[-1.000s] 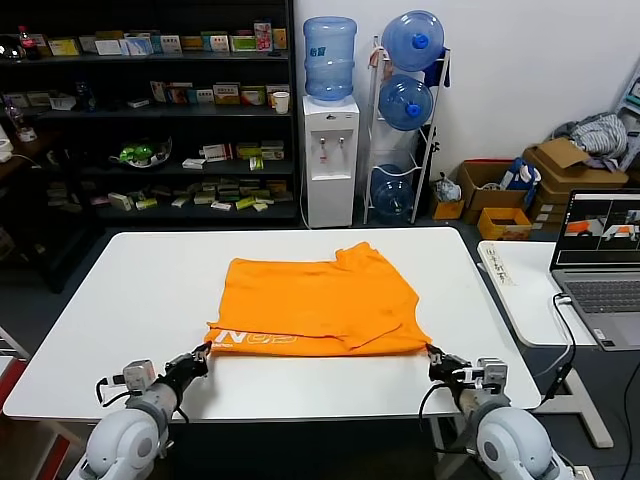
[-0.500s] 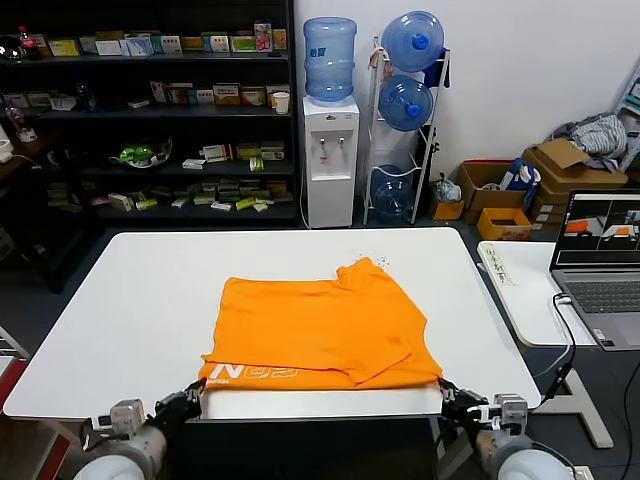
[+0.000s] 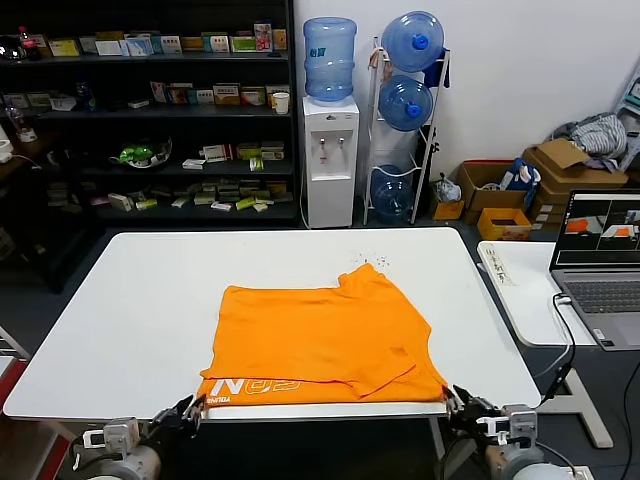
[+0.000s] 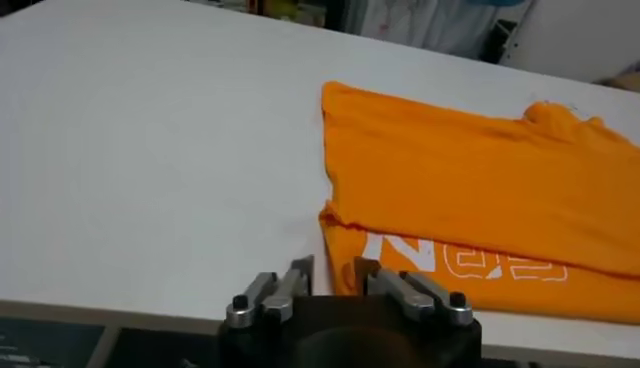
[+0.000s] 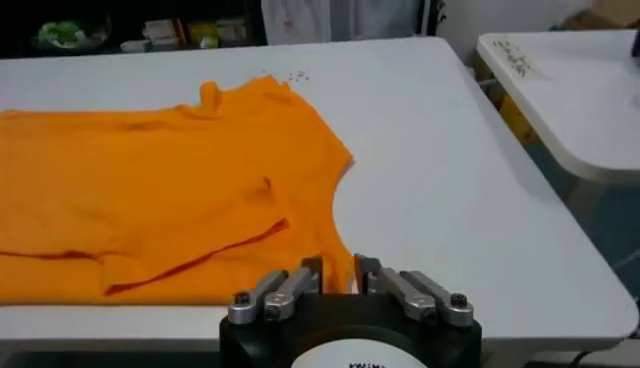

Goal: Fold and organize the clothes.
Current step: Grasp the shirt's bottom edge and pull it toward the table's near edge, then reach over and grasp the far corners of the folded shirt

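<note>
Robot lets go of an orange T-shirt's two near corners at the front edge of a white table (image 3: 130, 310).

The left gripper (image 3: 188, 410) and right gripper (image 3: 457, 398), both low at the table's lip, appear to be letting go of the shirt's near hem, jaws opening; in the wrist views the pinch point sits at the very edge of sight, so the release is likely rather than certain. The shirt lies partly folded, white lettering (image 3: 252, 387) facing up along the front edge. The risk: cloth snagging on either gripper could skew the fold, or drag the garment off the table. Cardboard boxes (image 3: 500, 190) sit on the floor beyond; their contents are unclear.
</note>
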`<state>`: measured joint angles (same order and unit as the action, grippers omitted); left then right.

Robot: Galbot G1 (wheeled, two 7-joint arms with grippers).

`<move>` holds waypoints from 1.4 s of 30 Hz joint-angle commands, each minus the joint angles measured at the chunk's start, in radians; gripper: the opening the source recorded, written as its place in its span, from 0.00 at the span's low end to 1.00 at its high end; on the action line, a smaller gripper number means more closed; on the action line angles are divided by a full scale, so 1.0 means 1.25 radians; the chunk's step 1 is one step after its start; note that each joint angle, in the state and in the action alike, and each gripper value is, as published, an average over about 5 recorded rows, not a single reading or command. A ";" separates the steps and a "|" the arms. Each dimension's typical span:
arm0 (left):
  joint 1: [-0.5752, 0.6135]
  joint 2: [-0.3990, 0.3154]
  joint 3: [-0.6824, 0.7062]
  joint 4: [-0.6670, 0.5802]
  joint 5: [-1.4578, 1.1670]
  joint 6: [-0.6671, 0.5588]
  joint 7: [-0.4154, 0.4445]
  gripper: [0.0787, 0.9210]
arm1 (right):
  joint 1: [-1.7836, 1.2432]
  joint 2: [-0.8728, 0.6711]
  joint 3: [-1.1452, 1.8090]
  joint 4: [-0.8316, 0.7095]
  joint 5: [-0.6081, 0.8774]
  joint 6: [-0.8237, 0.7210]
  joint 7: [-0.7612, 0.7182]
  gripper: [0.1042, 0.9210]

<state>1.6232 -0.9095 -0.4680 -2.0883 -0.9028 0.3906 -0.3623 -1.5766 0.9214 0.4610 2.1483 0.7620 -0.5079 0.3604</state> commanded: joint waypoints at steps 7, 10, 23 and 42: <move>-0.223 0.008 -0.020 0.044 0.060 -0.019 0.040 0.67 | 0.385 0.002 -0.121 -0.136 0.014 0.075 -0.016 0.66; -0.349 -0.030 0.024 0.147 0.085 -0.063 0.085 0.78 | 0.552 0.060 -0.211 -0.272 0.024 0.093 -0.013 0.76; -0.766 -0.143 0.266 0.684 0.097 -0.080 0.203 0.88 | 0.895 0.328 -0.352 -0.829 -0.050 0.048 -0.095 0.88; -0.813 -0.130 0.311 0.714 0.057 0.043 0.181 0.88 | 0.907 0.357 -0.351 -0.899 -0.084 -0.047 -0.108 0.88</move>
<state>0.6797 -1.0594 -0.1189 -1.2752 -0.8254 0.4015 -0.1488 -0.5042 1.3242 0.0456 1.1209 0.6709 -0.5325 0.2383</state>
